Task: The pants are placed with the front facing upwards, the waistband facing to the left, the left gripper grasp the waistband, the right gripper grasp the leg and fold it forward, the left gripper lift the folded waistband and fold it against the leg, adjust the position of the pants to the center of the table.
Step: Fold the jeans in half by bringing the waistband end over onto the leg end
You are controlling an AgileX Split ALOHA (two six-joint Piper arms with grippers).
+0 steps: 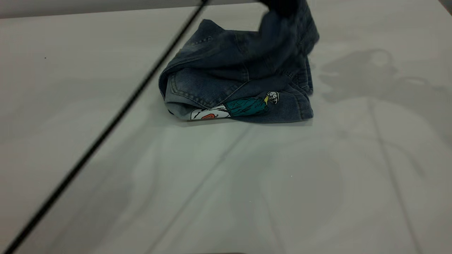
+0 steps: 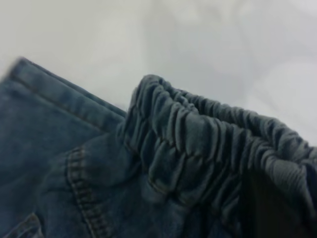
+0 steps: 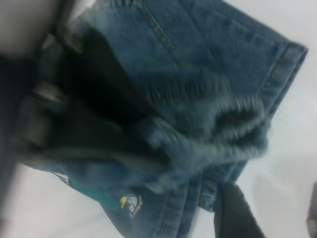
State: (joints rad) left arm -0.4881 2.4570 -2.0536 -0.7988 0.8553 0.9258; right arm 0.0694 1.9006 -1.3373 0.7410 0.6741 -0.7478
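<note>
The blue denim pants (image 1: 243, 81) lie folded on the white table (image 1: 226, 183), with a cartoon print (image 1: 247, 106) on the near edge. My left gripper (image 1: 282, 4) is a dark shape at the top edge of the exterior view. It is shut on the elastic waistband (image 2: 198, 139) and holds that part raised above the folded legs; one dark finger (image 2: 270, 210) shows under the gathered cloth. My right gripper (image 3: 275, 213) hovers open beside the pants' hem (image 3: 282, 69), over bare table, with nothing between its fingers (image 3: 235, 213).
A black cable (image 1: 106, 130) crosses the exterior view diagonally in front of the table. An arm's shadow (image 1: 370, 77) falls on the table right of the pants. The table's far edge (image 1: 88, 10) runs just behind the pants.
</note>
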